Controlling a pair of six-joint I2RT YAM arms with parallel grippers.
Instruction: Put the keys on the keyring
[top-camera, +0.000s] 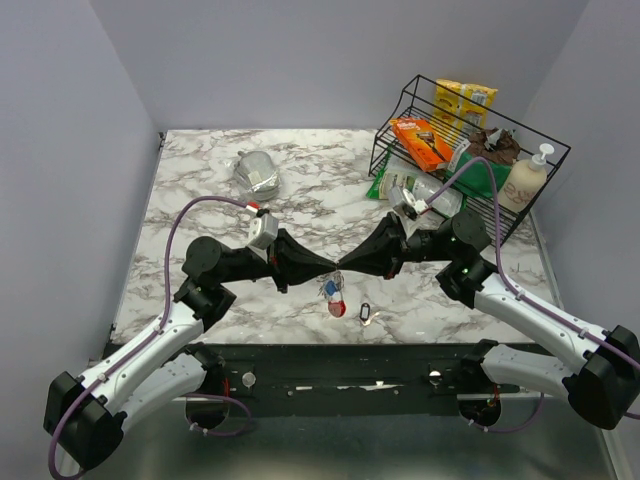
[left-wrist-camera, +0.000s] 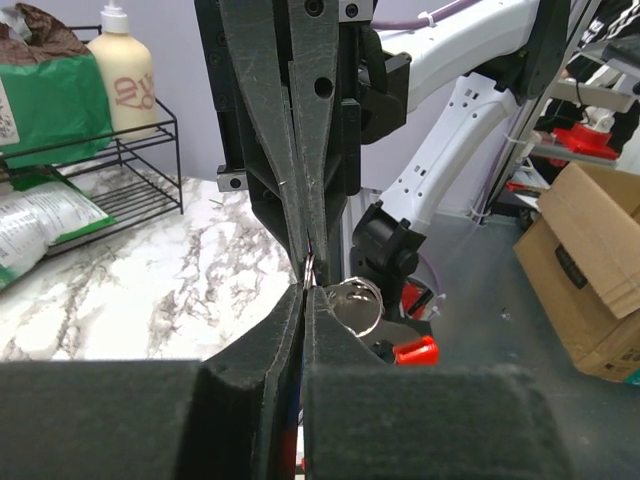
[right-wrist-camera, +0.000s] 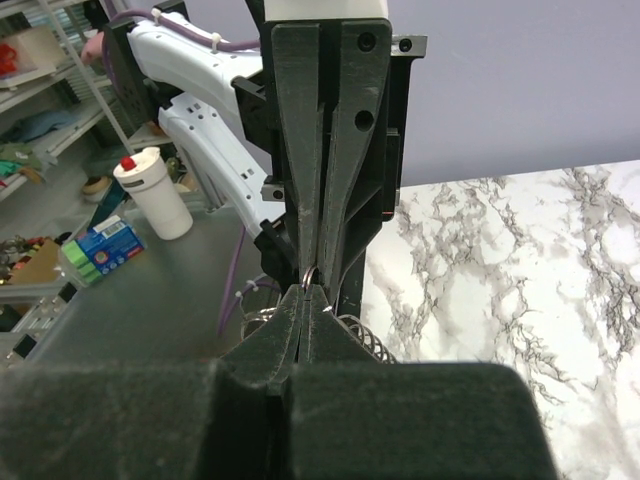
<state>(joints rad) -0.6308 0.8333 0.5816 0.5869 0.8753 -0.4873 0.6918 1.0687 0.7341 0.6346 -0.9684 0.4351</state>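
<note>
The left gripper (top-camera: 327, 268) and right gripper (top-camera: 349, 266) meet tip to tip, each pinched narrow on the keyring's (top-camera: 333, 297) thin silver ring. Its tags dangle just beneath. One dark key (top-camera: 365, 312) lies near on the marble table (top-camera: 200, 180).

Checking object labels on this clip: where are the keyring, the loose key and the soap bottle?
keyring (top-camera: 337, 307), top view, its hanging red tag.
loose key (top-camera: 365, 313), top view, its dark head.
soap bottle (top-camera: 522, 185), top view, its cream body.
</note>
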